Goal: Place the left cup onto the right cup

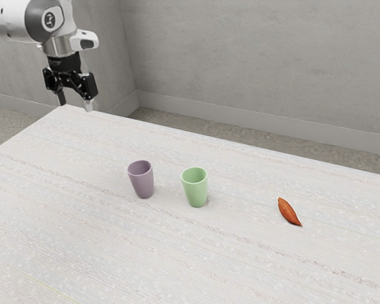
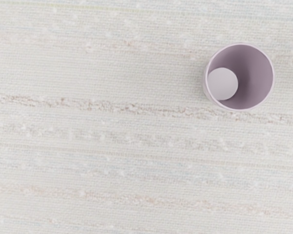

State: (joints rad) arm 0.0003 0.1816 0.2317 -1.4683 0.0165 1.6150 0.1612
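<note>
Pincer: our pincer (image 1: pixel 75 102) hung high over the table (image 1: pixel 82 253), its fingers spread wide and nothing between them.
Purple cup: the purple cup (image 1: pixel 141 179) stood upright, mouth up, well below the pincer and well apart from it. In the wrist view we looked straight down into the purple cup (image 2: pixel 239 76), which sat off to one side of the hand, not under it.
Green cup: the green cup (image 1: pixel 195 187) was upright too, near the purple cup on the side away from the pincer, not touching it.
Orange object: a small orange object (image 1: pixel 289 211) lay flat beyond both cups, farthest from the pincer.
Step in hand: we judged this the approach to the purple cup, which we took for the task's left cup. Nothing was grasped yet.
Doing it well: we thought it best to centre the hand over the cup before descending. The fingers should stay wide until they straddled the wall, and should close high on the body, since the cup tapers toward its base.
Risk: a fingertip landing on the rim could tip the cup toward the green one.
</note>
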